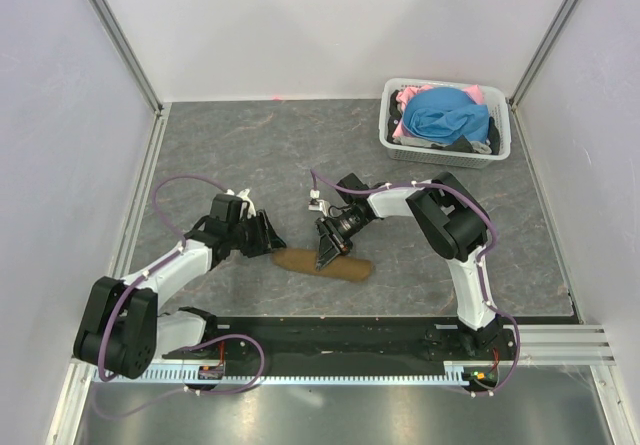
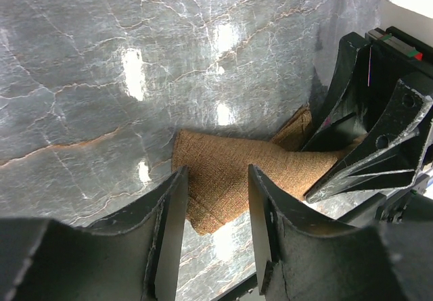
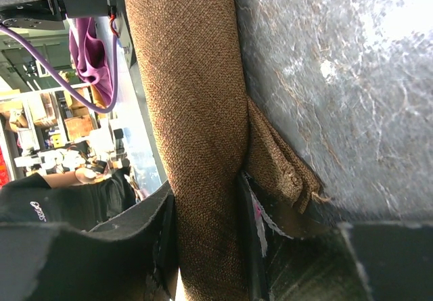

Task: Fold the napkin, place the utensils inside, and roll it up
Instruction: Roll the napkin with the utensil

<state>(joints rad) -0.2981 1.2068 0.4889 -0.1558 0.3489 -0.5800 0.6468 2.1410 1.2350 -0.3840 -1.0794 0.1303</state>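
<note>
Top external: left gripper (image 1: 268,241) is hovering at the left end of the napkin (image 1: 352,268), fingers spread, straddling it, gripping nothing. Napkin is lying rolled on the table (image 1: 250,145) - right gripper (image 1: 328,252) is pinching its middle, fingers tight on cloth.

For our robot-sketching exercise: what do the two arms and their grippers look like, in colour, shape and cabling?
The left arm and right arm have white links between bulky black joints, with a purple cable looping along each. The left gripper and right gripper are black, with flat, angular fingers.
</note>
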